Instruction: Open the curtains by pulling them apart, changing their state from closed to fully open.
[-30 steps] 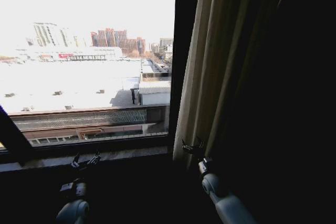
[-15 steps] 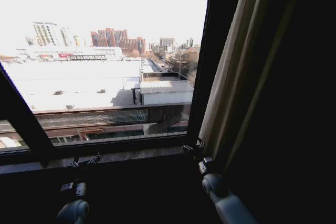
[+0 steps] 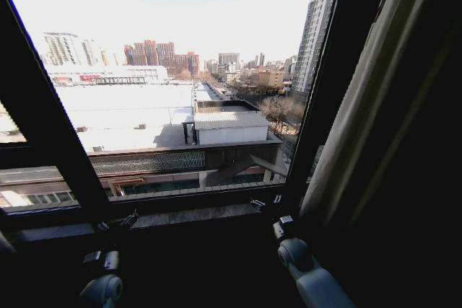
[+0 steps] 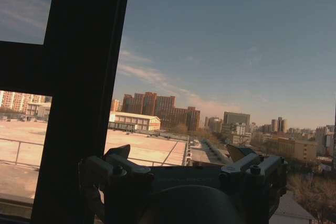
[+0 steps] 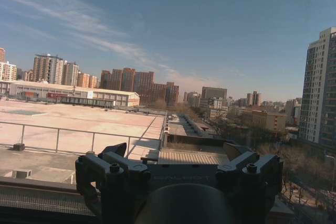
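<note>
the curtains (image 3: 354,113) hang gathered beside the right gripper (image 3: 266,203), its fingers spread and empty.

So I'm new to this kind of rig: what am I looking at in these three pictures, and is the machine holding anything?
This is a wheeled robot with two arms, facing a window. The wide picture comes from its head camera, looking forward and down. The left gripper and the right gripper, both dark metal claws, are raised low in front of the windowsill. The other two pictures come from cameras on the wrists, each looking out past its own open fingers: left, right. Neither holds anything. The pale cream pleated curtain hangs bunched at the robot's right, beside the black window frame, with city rooftops visible through the glass.
</note>
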Controlling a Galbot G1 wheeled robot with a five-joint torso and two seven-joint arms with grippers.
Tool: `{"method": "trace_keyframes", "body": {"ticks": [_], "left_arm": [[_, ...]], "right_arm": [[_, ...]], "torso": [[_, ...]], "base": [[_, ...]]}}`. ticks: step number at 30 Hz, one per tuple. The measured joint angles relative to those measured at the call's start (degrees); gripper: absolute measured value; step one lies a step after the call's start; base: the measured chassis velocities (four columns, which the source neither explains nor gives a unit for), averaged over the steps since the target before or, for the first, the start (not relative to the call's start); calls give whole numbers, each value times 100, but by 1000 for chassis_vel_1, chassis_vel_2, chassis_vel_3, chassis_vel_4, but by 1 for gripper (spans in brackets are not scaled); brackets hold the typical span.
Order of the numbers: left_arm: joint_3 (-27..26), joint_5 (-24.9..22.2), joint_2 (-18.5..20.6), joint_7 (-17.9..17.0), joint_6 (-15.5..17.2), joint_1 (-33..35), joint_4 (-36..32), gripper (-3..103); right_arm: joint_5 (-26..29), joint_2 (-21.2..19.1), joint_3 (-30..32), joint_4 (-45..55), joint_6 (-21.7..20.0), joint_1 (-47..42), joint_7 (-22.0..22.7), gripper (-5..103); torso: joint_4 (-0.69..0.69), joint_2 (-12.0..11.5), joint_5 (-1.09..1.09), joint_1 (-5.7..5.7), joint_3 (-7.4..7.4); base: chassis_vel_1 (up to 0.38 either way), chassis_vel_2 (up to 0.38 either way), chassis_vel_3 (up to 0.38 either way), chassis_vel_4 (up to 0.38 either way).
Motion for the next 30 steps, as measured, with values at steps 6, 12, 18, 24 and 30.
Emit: {"method": "trace_keyframes", "body": {"ticks": [6, 12, 18, 24, 30], "left_arm": [[0, 0, 0, 0, 0, 0, 0, 100], [0, 0, 0, 0, 0, 0, -1, 100], [0, 0, 0, 0, 0, 0, 0, 100], [0, 0, 0, 0, 0, 0, 0, 100], [0, 0, 0, 0, 0, 0, 0, 100]], "right_arm": [[0, 0, 0, 0, 1, 0, 0, 100], [0, 0, 0, 0, 1, 0, 0, 100], [0, 0, 0, 0, 1, 0, 0, 100], [0, 0, 0, 0, 1, 0, 0, 100], [0, 0, 1, 0, 1, 0, 0, 100]], "torso": [[-1, 0, 0, 0, 0], [-1, -1, 0, 0, 0], [-1, -1, -1, 0, 0], [-1, -1, 2, 0, 0], [-2, -1, 0, 1, 0]], "base": [[345, 363, -343, -371], [338, 350, -351, -357], [365, 357, -350, -355], [382, 349, -369, -339], [322, 343, -338, -376]]}}
